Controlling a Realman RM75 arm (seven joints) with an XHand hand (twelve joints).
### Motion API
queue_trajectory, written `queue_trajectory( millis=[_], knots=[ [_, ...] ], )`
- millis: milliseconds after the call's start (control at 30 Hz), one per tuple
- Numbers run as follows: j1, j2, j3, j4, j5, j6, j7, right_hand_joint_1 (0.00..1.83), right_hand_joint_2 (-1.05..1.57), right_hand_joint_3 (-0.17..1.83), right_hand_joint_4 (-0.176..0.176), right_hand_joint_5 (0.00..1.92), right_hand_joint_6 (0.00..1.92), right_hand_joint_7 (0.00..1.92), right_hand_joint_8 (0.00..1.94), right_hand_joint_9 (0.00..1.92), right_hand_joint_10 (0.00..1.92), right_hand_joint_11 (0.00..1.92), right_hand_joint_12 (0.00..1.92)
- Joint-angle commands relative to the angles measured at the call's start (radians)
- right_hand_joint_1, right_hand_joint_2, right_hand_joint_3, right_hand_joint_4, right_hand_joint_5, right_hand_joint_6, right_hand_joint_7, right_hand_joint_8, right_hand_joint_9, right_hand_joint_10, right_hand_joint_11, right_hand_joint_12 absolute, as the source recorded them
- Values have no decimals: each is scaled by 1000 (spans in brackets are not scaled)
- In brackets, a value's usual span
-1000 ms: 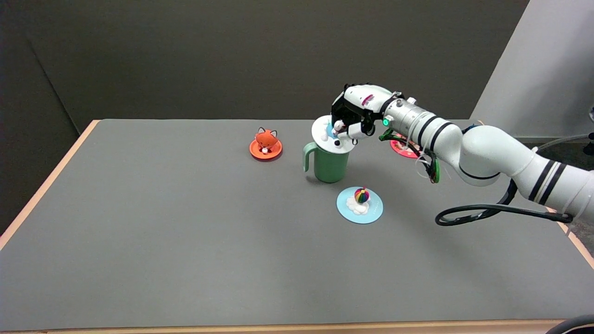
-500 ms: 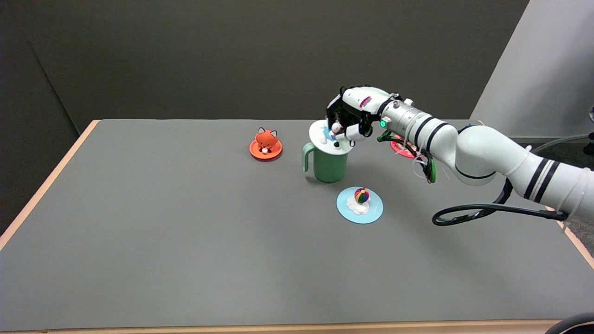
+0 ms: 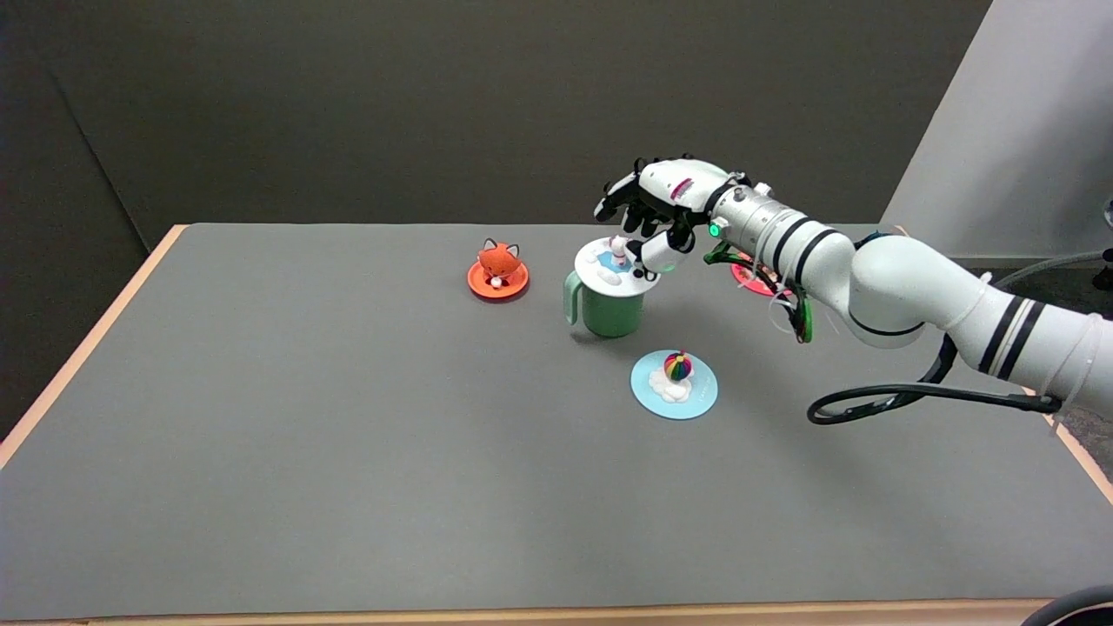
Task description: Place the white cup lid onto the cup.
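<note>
White cup lid (image 3: 611, 263): sits flat across the rim of the green cup (image 3: 611, 311), covering its mouth; a small figure on a blue patch stands at the lid's middle.
Green cup: upright on the grey counter (image 3: 348, 435), handle toward the picture's left.
Right hand (image 3: 654, 213): just above and to the right of the lid, fingers spread apart and raised, holding nothing; the lowest white fingertip (image 3: 654, 257) is at the lid's right edge, and whether it touches cannot be told.
Lid relative to hand: under and slightly left of the fingers, resting on the cup alone.
Orange fox lid (image 3: 497, 268): on the counter, left of the cup, apart from it.
Blue lid (image 3: 674, 380) with a rainbow ball: on the counter, in front of the cup and a little right, near it.
Red lid (image 3: 753, 277): behind the right forearm, mostly hidden.
</note>
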Motion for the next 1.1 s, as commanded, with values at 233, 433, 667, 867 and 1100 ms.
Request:
queue_trajectory(
  millis=[233, 433, 667, 867, 1100],
  knots=[
    [-58, 23, 141, -69, -116, 64, -3, 931, 684, 952, 94, 659, 170, 935, 191, 1019, 312, 517, 1453],
    [-98, 65, 191, -93, -174, 123, -11, 913, 679, 965, 114, 659, 176, 904, 188, 982, 268, 507, 1347],
    [-206, 104, 284, -103, -163, 180, -39, 926, 717, 880, 149, 675, 195, 883, 216, 944, 238, 616, 1138],
    [-378, 120, 422, -94, -161, 228, -54, 930, 714, 880, 170, 702, 196, 882, 215, 942, 233, 645, 1073],
    [-559, 121, 562, -92, -138, 257, -115, 892, 695, 962, 176, 733, 214, 902, 198, 938, 245, 662, 1012]
  ],
)
